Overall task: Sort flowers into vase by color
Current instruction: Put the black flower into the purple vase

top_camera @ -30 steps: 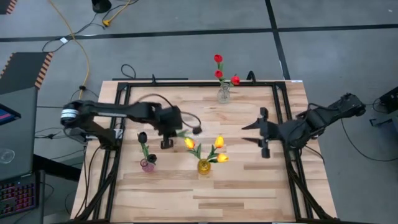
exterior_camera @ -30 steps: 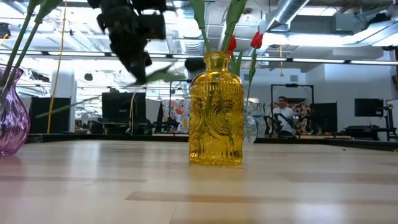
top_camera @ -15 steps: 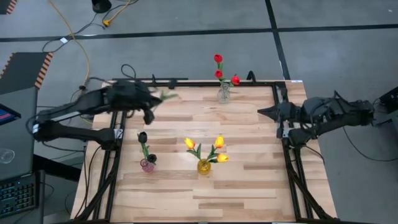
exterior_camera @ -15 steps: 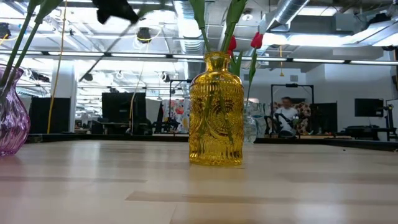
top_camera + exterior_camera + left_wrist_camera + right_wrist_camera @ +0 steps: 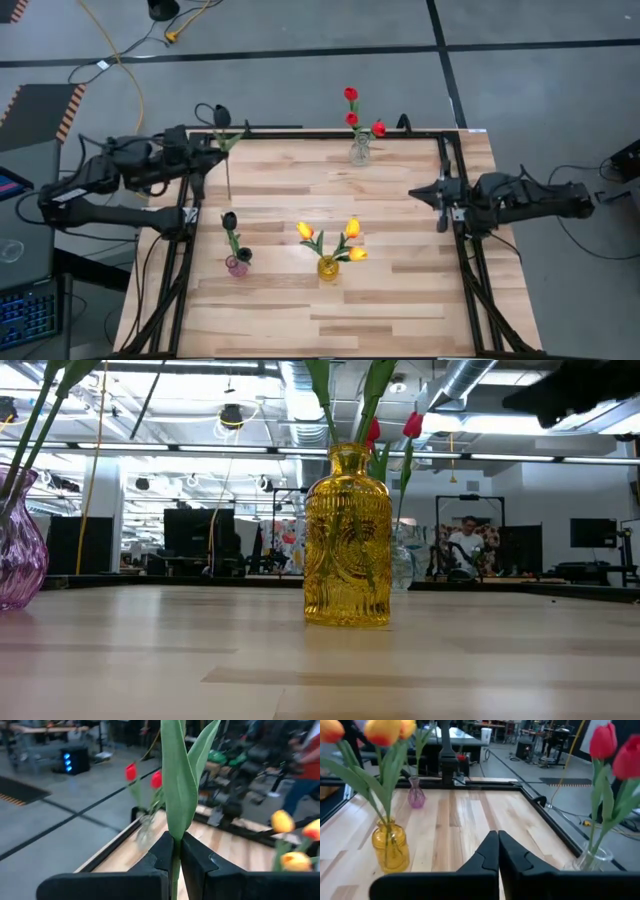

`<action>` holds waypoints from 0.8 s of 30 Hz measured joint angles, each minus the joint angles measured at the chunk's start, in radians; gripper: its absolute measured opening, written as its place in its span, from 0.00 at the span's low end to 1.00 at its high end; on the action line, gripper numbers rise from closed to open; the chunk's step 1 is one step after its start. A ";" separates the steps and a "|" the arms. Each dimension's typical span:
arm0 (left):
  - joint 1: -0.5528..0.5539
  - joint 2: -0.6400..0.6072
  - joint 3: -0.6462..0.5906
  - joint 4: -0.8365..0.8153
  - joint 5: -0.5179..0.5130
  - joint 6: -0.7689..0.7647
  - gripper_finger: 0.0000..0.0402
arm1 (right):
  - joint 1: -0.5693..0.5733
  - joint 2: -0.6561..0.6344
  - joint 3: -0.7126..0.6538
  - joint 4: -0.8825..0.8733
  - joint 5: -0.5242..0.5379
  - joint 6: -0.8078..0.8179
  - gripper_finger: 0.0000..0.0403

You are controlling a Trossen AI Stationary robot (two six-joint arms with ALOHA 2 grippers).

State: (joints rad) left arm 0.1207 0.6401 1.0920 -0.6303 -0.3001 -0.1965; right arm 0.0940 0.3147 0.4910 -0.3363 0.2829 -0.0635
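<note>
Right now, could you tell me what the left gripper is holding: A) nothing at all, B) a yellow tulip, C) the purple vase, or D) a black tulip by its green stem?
D: the left gripper is shut on the green stem of a black tulip, held up by the table's far left corner.

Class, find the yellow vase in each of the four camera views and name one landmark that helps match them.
High view: yellow vase, table centre, toward the near edge.
Low view: yellow vase, large, mid-picture.
Left wrist view: the vase is not in view; only its yellow-orange tulips show at the edge.
Right wrist view: yellow vase, beside the shut right claw.
Shared landmark: the red tulips.
</note>
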 joint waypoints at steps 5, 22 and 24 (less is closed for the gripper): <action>-0.081 -0.019 0.000 0.056 0.005 -0.009 0.03 | -0.026 -0.065 -0.103 0.075 0.000 0.044 0.05; -0.214 -0.178 -0.037 0.030 -0.100 -0.050 0.03 | -0.081 -0.198 -0.286 0.156 0.001 0.090 0.07; -0.214 -0.203 -0.068 0.028 -0.096 -0.065 0.03 | -0.084 -0.211 -0.291 0.157 0.001 0.092 0.09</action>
State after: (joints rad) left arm -0.0937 0.4375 1.0243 -0.6024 -0.3963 -0.2616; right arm 0.0101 0.1038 0.2003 -0.1797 0.2838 0.0285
